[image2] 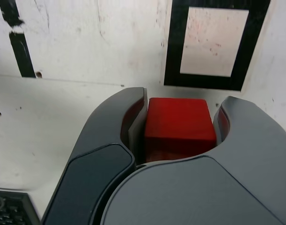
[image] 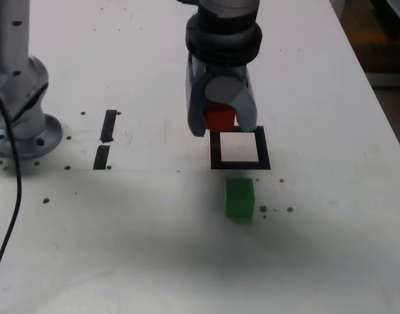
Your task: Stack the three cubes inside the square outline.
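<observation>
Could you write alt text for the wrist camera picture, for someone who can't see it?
A red cube sits between the two dark grey fingers of the gripper above a white table. Just beyond it lies a thick black square outline with an empty white middle.

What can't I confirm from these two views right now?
- Yellow cube: in neither view; possibly behind the arm or outside both frames.
- Red cube: the end effector covers most of it in the exterior view, but it is visibly lifted off the table.
- Green cube: outside the wrist view.
- Square outline: far edge cropped in the wrist view, partly covered by the end effector in the exterior view.
</observation>
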Robot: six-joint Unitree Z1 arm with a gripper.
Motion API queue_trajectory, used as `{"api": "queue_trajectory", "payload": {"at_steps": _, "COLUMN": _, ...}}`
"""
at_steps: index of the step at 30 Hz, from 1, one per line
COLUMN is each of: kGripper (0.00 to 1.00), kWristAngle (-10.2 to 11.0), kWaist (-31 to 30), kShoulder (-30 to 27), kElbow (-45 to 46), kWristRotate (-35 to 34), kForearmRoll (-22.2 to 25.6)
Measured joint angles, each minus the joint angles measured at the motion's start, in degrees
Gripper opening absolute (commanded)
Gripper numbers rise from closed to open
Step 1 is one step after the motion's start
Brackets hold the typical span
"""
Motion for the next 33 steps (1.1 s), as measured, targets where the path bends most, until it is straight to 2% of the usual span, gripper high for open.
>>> {"api": "queue_trajectory", "payload": {"at_steps": 5, "kGripper": 0.24, "kWristAngle": -0.96, "kWaist": 2.17, "kShoulder": 2.05, "kElbow": 0.85, "kWristRotate": 3.46, "kForearmRoll": -1.61}}
{"api": "queue_trajectory", "payload": {"at_steps": 13, "kGripper": 0.24, "kWristAngle": -3.32, "kWaist": 4.18, "kShoulder": 5.49, "kElbow": 2.84, "kWristRotate": 7.56, "kForearmRoll": -8.86}}
{"api": "queue_trajectory", "payload": {"at_steps": 29, "kGripper": 0.25, "kWristAngle": -4.08, "kWaist": 8.62, "kShoulder": 7.61, "kElbow": 6.32, "kWristRotate": 12.23, "kForearmRoll": -14.72}}
{"api": "queue_trajectory", "payload": {"at_steps": 33, "kGripper": 0.28, "kWristAngle": -4.38, "kWaist": 8.84, "kShoulder": 7.84, "kElbow": 6.42, "kWristRotate": 12.86, "kForearmRoll": -15.98}}
